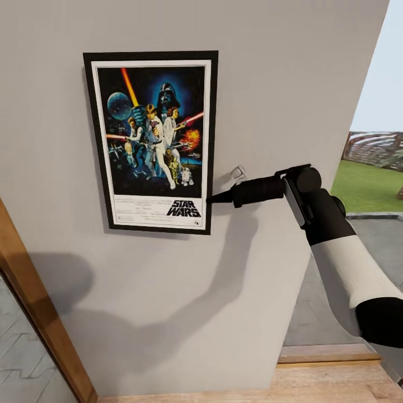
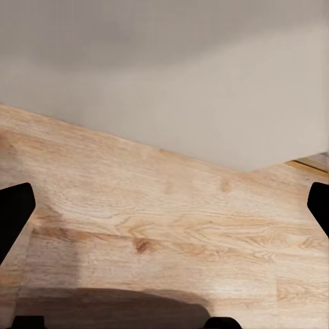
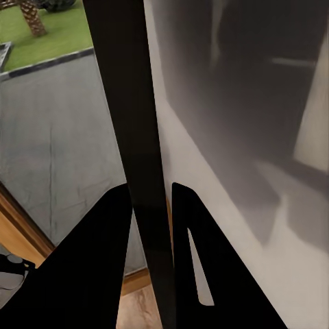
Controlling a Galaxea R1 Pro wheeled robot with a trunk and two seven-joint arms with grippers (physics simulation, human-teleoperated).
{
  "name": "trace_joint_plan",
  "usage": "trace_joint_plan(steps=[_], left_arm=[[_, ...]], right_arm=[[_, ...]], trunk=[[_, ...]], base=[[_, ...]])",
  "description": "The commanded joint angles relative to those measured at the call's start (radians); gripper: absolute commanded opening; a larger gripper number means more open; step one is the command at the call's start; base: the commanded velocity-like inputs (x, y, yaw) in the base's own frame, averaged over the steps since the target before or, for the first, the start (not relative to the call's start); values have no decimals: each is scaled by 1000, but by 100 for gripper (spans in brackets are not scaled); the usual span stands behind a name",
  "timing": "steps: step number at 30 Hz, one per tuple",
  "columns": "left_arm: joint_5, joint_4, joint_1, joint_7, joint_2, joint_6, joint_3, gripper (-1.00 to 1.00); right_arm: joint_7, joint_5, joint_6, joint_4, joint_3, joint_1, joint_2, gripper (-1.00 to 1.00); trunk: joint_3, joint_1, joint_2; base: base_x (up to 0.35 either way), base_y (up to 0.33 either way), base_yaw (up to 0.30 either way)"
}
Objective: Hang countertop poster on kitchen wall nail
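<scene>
The Star Wars poster (image 1: 154, 140) stands upright and a little way off the pale grey wall (image 1: 280, 84), black frame and white border in full view. My right gripper (image 1: 212, 198) reaches in from the right and is shut on the lower right edge of the frame. In the right wrist view the black frame edge (image 3: 123, 89) runs between the two dark fingers (image 3: 103, 260), with the right gripper (image 3: 152, 205) pinching it. My left gripper (image 2: 164, 226) hangs open over wooden floor, one fingertip (image 2: 14, 212) at each side of that view. A wall nail is visible just right of the poster. The countertop is out of view.
A wooden door frame (image 1: 39, 313) slants up at the lower left. Light wooden floor (image 1: 336, 380) meets the foot of the wall. Right of the wall's end, an opening shows grey paving (image 1: 369, 235) and a green lawn (image 1: 369, 184) outside.
</scene>
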State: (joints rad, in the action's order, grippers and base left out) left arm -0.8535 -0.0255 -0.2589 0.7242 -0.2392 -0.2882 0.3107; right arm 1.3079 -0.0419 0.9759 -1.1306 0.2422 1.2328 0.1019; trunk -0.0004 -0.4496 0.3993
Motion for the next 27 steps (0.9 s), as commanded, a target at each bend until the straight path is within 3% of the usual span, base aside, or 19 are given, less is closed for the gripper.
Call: trace_joint_plan(steps=[1, 27], left_arm=[[-5, 1, 0, 1, 0, -6, 8, 100], [-5, 1, 0, 1, 0, -6, 8, 100]], right_arm=[[1, -6, 10, 0, 2, 0, 1, -100], [2, -6, 10, 0, 0, -1, 1, -100]], trunk=[[0, 0, 1], [0, 0, 1]], base=[[0, 5, 0], [0, 4, 0]])
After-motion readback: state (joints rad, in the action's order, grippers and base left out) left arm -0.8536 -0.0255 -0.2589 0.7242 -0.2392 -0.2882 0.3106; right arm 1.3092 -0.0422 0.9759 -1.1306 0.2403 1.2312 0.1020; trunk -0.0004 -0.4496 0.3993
